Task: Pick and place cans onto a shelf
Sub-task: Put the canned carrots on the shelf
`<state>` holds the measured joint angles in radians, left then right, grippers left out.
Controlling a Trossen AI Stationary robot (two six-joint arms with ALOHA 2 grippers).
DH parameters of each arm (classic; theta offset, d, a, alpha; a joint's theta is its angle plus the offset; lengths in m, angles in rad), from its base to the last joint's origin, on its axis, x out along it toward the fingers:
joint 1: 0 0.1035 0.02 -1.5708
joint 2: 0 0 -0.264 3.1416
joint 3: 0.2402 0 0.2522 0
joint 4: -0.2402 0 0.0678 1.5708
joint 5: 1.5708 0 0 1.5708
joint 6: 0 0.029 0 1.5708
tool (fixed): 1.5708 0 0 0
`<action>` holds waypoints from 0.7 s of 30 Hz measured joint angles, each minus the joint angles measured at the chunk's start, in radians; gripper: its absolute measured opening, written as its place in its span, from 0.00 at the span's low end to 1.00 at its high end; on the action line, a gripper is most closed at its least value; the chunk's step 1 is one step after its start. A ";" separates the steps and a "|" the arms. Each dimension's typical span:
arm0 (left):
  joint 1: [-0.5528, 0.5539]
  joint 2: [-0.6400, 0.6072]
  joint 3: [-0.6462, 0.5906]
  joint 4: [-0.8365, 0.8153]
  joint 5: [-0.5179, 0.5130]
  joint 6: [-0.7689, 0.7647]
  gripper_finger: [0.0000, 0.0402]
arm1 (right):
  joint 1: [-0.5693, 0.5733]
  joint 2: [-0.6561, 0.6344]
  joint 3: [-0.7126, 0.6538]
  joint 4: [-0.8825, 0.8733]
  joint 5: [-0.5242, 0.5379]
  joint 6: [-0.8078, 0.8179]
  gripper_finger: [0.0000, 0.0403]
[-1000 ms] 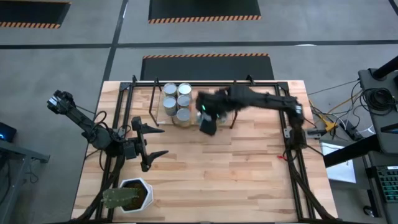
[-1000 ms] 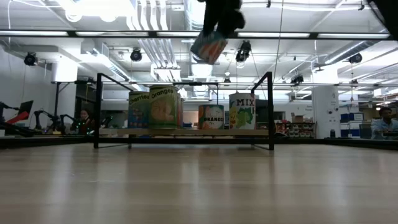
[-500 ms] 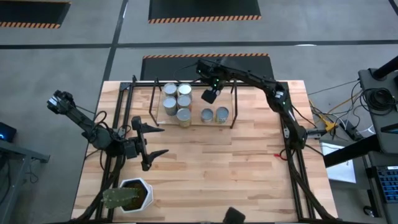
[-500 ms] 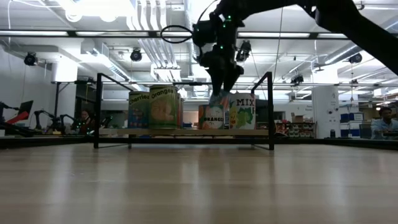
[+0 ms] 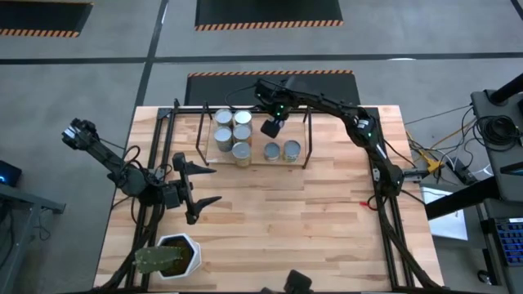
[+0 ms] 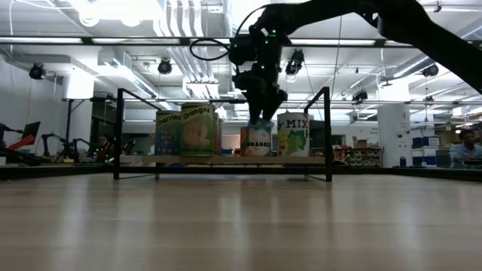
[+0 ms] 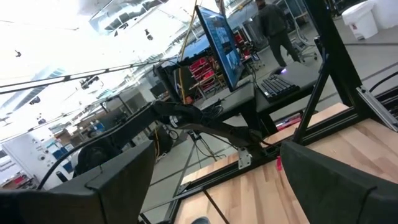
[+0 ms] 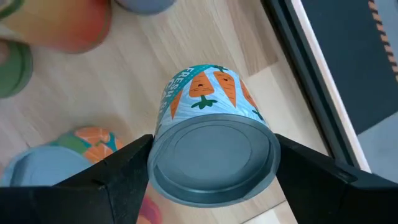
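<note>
The shelf (image 5: 255, 160), a light-wood board on black rod legs, stands at the table's far middle. Several cans stand on it: a cluster on its left (image 5: 233, 133) and two more toward its right (image 5: 282, 150); the low view shows their labels (image 6: 197, 130). My right gripper (image 5: 272, 126) (image 6: 260, 113) is over the shelf's far part, shut on a carrot-label can (image 8: 214, 149). My left gripper (image 5: 208, 185) (image 7: 217, 186) waits open at the table's left, nothing between its fingers. My right gripper pinches the carrot can's side wall just below its grey top rim (image 8: 154, 163), one finger (image 8: 118, 180) on each opposite side. The fingers come steeply from above. The can hangs top up, slightly tilted, over the shelf board; the orange can (image 6: 256, 141) hides its bottom.
A white hexagonal plant pot (image 5: 185, 243) stands at the table's near left corner. Black frame rails run along the left (image 5: 151, 163) and right (image 5: 384, 163) edges. Bare tabletop (image 5: 286, 220) lies between the shelf and the near edge.
My right gripper has carried the carrot can from above the shelf's near edge toward the table's far edge and downward, then slowed behind the two right-hand cans. The can has come down from high up until its lower part is behind the orange can.
</note>
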<state>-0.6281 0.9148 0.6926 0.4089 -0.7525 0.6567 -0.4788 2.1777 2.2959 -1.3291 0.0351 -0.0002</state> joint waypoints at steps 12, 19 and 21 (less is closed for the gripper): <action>0.000 0.000 0.000 0.000 0.000 0.000 0.81 | 0.005 0.000 -0.067 0.034 -0.064 0.027 0.84; 0.000 0.000 0.000 0.000 0.000 0.000 0.81 | 0.005 -0.018 -0.019 0.017 -0.062 0.028 0.85; 0.000 0.000 0.000 0.000 0.000 0.000 0.81 | 0.005 -0.038 -0.002 -0.003 -0.062 0.027 0.83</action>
<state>-0.6283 0.9147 0.6926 0.4091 -0.7528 0.6571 -0.4736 2.1400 2.2936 -1.3322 -0.0269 0.0265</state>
